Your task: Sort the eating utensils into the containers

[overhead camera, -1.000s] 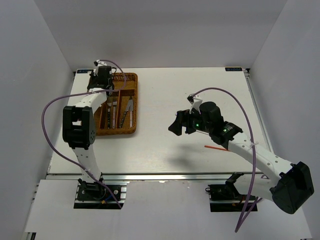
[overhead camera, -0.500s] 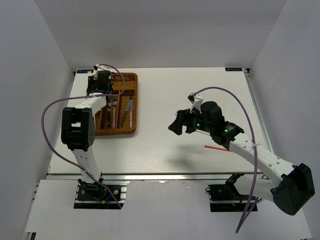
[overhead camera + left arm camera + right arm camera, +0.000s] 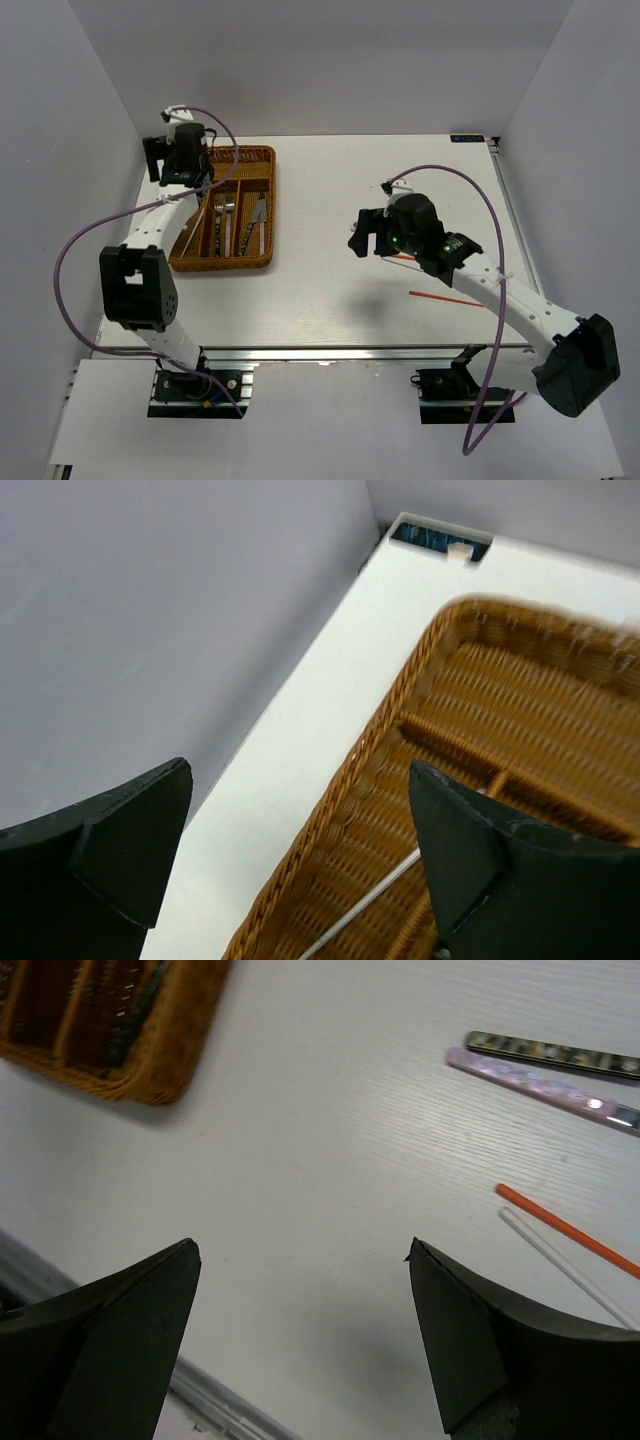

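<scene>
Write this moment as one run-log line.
left jaws: open, at wicker tray rim | right jaws: open, above table | unsorted on table: red chopstick, pale chopstick, dark handle, pinkish handle

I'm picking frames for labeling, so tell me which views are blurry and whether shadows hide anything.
Left wrist: the tray weave is smeared by motion blur. Right wrist: mostly sharp, red chopstick crisp, tray corner softer. Top view: sharp, only a faint shadow on the table under the right arm.

Black end effector [image 3: 298, 780], fingers spread wide at lower frame, over the orange-brown woven wicker tray's [image 3: 395, 705] left rim on white surface [image 3: 320, 670].
</scene>
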Controlling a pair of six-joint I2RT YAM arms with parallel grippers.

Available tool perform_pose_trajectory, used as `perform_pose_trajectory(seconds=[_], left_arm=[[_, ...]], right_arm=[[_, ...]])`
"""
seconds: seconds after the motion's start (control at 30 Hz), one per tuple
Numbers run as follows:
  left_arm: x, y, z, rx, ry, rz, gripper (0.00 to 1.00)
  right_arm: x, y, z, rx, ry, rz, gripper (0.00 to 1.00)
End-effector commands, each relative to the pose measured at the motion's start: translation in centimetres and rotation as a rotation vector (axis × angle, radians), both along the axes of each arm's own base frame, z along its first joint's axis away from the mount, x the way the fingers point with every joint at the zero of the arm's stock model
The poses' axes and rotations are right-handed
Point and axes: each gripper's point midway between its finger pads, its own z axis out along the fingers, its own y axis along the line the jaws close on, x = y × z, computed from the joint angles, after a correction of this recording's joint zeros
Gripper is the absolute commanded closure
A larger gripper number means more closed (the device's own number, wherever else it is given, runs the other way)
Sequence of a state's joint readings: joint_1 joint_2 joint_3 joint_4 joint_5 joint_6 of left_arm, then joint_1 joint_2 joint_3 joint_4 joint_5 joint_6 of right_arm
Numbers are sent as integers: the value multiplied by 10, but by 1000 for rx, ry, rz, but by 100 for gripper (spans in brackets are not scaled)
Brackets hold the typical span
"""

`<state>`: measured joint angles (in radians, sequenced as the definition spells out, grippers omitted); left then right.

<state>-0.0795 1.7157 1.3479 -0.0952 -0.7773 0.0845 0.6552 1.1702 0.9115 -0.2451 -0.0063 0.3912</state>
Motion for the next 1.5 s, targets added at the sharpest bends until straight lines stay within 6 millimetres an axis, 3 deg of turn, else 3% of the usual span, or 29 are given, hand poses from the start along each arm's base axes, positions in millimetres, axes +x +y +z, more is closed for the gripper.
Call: perform_pose_trajectory(seconds=[0.0,0.07,0.13,0.23,0.27,0.43,0.63,0.83,1.2,1.37,1.47], left_arm=[[-20,-4,60,-128,-135,41,2],[-34,-10,79,-194,-104,34,2],[-47,-18,81,-284,-104,39,2],[-80,-40,61,-395,-47,-54,2],[-100,-43,47,-418,-44,-78,2],[-150,-63,4,-534,-47,-155,2],[-184,-69,-43,-565,-13,-190,2],[-184,-86,-40,-588,-12,-260,2],[-187,-96,-36,-585,-15,-299,2],[-187,-96,-39,-583,-6,-297,2],[-186,-97,-41,-586,3,-300,2]], right_arm=[[28,-32,-1,-106,6,-211,11],[36,-51,-10,-162,27,-315,11],[41,-66,-13,-173,37,-430,15],[48,-111,-15,-239,18,-712,31],[41,-119,-22,-270,49,-744,31],[36,-131,-38,-275,113,-815,31],[-11,-168,-80,-244,357,-1131,41],[-38,-179,-118,-167,551,-1302,40],[-44,-187,-160,-198,717,-1420,41],[-61,-185,-181,-219,804,-1442,44],[-70,-182,-193,-193,832,-1444,55]])
